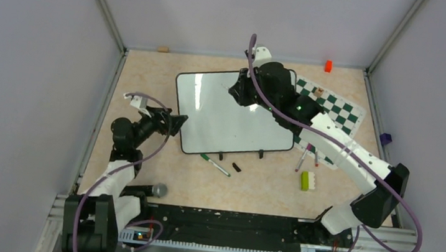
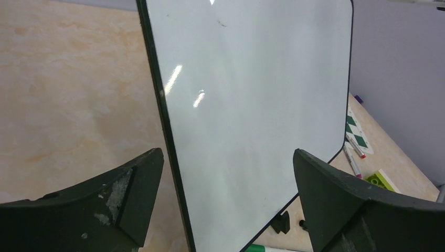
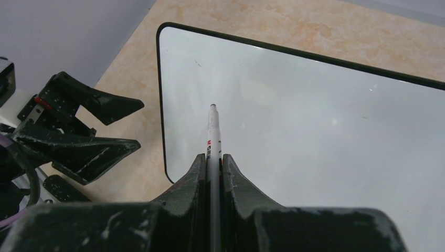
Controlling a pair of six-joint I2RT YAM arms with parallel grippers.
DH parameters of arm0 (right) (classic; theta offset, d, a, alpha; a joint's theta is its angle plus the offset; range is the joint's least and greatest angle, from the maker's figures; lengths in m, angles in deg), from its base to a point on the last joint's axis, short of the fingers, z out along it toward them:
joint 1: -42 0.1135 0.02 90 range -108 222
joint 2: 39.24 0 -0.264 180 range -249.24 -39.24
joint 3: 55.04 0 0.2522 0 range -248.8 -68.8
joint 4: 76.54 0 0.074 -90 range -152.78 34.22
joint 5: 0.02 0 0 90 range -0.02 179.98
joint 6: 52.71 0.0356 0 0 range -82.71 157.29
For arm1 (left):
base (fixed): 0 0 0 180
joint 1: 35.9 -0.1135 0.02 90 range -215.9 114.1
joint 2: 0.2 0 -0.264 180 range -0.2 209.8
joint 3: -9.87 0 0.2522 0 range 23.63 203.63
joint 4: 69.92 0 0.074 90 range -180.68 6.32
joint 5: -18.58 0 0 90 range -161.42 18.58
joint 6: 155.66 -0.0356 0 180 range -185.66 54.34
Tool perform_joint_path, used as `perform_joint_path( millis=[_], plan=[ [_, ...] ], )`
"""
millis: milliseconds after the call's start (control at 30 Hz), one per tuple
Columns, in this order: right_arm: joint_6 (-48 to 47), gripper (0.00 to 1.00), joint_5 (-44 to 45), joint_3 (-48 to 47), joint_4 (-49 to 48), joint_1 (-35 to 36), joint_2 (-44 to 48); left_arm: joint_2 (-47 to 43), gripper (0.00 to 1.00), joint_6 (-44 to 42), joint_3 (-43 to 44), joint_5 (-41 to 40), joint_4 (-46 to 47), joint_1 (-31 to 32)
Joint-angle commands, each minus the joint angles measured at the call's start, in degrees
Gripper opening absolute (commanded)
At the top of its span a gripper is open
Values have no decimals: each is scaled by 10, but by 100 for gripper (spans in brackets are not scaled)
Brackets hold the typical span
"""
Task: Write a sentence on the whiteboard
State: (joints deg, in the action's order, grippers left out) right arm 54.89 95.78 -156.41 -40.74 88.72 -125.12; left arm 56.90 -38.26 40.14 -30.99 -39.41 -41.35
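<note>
the whiteboard (image 1: 227, 120) rests in the middle of the bench (image 1: 151, 74), its face blank but for a tiny speck, so the sentence is not yet begun. the right hand (image 3: 213, 157) pinches a marker (image 3: 212, 128), tip pointed at the board face, ready to write. the left hand (image 2: 226, 160) is spread wide across the board's left rim, hovering well above it.

Black-and-white arms (image 1: 344, 152), purple cables (image 1: 252, 49)
</note>
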Motion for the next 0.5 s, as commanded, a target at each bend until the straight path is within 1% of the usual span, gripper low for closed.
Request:
perform_joint_path(
  millis=[0,67,167,233,267,333,400,467],
  plan=[
    [9,0,-25,-22,-21,4,-3,27,99,10,9,-4,-9,-25],
    [10,0,-30,-27,-22,4,-7,66,99,71,-13,27,85,-57],
    [14,0,-32,-24,-26,4,-9,175,99,194,-36,98,294,-112],
    [18,0,-39,-14,-33,4,-9,264,99,279,-30,150,454,-129],
    [20,0,-42,-9,-38,4,-10,305,99,307,-14,175,481,-131],
    [23,0,-54,-7,-43,4,-13,354,99,326,18,203,485,-128],
    [24,0,-55,-13,-43,4,-17,358,99,317,17,199,485,-125],
    [24,0,-67,-20,-43,4,-19,338,99,307,11,197,484,-126]
  ],
)
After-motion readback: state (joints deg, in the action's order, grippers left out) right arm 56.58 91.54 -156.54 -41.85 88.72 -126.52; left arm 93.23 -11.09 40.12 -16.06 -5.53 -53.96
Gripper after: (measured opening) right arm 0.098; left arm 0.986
